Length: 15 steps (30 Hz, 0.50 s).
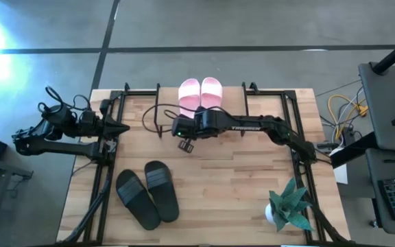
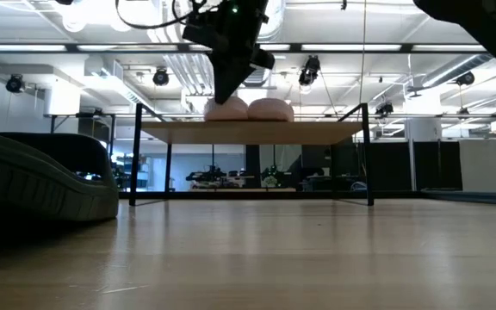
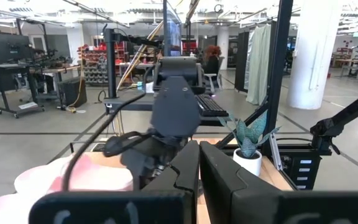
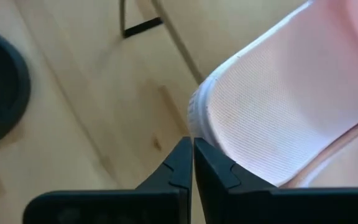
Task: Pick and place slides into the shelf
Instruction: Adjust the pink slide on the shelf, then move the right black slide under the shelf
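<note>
Two light pink slides lie side by side on the shelf's wood top at the table's far middle; they also show in the low view. Two black slides lie on the table at near left; one fills the low view's left. My right gripper is shut and points down just on the near side of the left pink slide's heel end. My left gripper is shut and empty at the table's left edge. My right gripper's shut fingertips stand right by the rim of the left pink slide's heel end, coming from above. Nothing shows between the fingers. I cannot tell whether they touch the slide.
A small potted plant stands at the table's near right corner. Black frame rails run along the table's left and right sides. The shelf's thin black legs stand on the tabletop; open wood lies between the shelf and the black slides.
</note>
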Each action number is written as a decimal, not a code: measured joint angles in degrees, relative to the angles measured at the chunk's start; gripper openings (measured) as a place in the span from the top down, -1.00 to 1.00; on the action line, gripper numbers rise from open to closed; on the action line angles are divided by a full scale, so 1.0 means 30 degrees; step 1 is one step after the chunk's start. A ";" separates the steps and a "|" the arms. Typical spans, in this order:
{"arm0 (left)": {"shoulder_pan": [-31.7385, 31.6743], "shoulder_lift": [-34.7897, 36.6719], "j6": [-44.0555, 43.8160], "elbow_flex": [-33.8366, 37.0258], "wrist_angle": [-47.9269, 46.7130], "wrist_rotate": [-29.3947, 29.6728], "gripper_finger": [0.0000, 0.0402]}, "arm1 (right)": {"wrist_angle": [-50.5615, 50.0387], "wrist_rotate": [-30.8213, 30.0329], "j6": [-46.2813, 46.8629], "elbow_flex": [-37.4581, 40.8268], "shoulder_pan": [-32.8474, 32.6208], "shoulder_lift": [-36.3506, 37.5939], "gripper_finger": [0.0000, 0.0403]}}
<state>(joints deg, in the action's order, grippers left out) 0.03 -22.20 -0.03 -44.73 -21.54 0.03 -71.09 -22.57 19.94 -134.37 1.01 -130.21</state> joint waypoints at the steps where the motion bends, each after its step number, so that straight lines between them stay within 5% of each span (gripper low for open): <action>1: 0.0000 0.0001 0.0000 0.0003 -0.0001 0.0000 1.00 | 0.0049 -0.0001 0.0000 0.0000 0.0123 0.0000 0.96; 7: -0.0002 -0.0001 0.0002 0.0001 -0.0001 0.0000 1.00 | 0.1707 0.0157 -0.0010 -0.0145 0.0418 0.0007 0.96; 15: -0.0005 -0.0004 0.0000 -0.0001 -0.0001 0.0000 1.00 | 0.1126 0.3523 0.0188 -0.0211 -0.0208 0.0138 0.96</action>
<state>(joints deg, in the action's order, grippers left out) 0.02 -22.21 -0.03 -44.73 -21.54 0.03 -67.71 -12.00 20.51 -135.00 0.38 -129.80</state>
